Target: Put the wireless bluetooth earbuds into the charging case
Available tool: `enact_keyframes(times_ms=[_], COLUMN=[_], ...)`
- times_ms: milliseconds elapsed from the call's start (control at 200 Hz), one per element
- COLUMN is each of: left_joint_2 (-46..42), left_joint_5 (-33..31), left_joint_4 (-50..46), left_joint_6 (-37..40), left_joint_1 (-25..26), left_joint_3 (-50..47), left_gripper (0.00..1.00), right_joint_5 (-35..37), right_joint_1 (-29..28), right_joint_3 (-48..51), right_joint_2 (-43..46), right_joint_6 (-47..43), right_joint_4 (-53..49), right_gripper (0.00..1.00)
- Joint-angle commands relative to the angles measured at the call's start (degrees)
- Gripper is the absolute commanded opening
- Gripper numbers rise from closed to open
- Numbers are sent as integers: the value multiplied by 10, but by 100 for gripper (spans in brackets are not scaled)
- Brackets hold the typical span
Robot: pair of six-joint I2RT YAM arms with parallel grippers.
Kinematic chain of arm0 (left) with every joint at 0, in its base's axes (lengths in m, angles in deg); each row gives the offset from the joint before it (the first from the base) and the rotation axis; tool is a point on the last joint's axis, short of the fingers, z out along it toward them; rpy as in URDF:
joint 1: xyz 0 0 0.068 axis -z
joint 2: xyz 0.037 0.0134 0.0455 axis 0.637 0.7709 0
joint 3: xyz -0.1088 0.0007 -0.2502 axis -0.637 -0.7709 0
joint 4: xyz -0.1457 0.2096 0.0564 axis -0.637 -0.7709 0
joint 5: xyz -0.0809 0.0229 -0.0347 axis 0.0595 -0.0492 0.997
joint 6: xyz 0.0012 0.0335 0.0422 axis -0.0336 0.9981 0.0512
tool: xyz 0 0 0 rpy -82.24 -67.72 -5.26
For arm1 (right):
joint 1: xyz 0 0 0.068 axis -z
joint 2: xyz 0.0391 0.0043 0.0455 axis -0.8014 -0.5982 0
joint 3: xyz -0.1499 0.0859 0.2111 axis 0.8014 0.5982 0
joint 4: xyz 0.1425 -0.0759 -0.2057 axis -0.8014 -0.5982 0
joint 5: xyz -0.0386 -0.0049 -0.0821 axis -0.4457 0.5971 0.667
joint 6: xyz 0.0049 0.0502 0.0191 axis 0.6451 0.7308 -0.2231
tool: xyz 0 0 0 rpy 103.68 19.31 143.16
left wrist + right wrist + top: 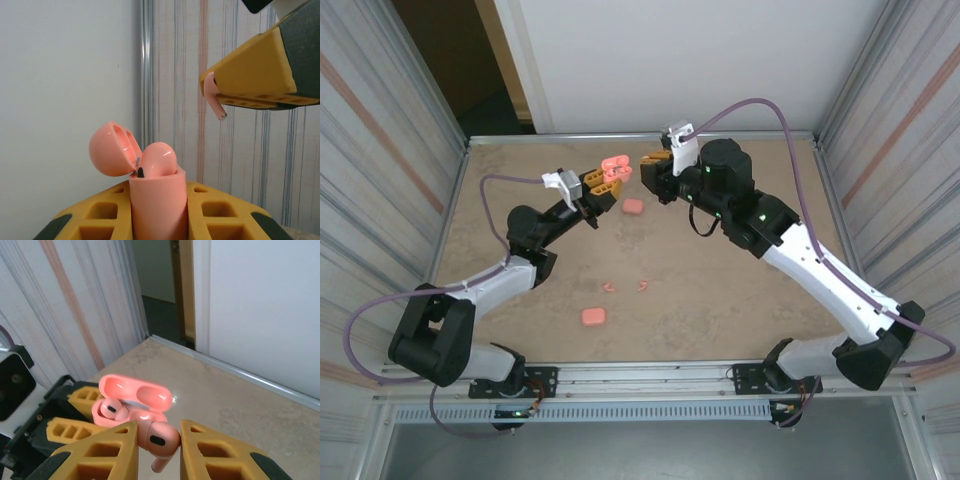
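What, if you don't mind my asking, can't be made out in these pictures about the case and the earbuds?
- The open case, left wrist view: its base is cut off by the bottom edge and hidden between the left gripper's fingers.
- The held earbud, same view: the right gripper's fingers cover most of its head.
- Two loose earbuds, top view: too small to tell how they lie.

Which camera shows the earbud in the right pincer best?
Right wrist view: the earbud sits close up between the fingers of the right pincer, head and dark port clear. In the left wrist view its stem pokes out below the yellow fingers. In the top external view it is too small to make out.
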Motion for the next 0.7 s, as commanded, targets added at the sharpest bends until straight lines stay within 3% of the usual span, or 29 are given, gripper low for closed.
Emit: enact_keyframes(times_ms=[0,697], left_joint_2=[4,1], left_joint_5=[11,11], left_joint_4=[31,35], left_joint_6=[-6,-5], left_joint_1=[6,7], left_joint_3=[21,19], left_gripper=[0,0], right_joint_5=[-11,2], right_joint_1=[-3,-11], right_joint_3=[-29,-57], right_joint_2=[-19,-72], right_joint_6=[-18,-31], right_joint_4=[22,17], right_gripper=[24,24])
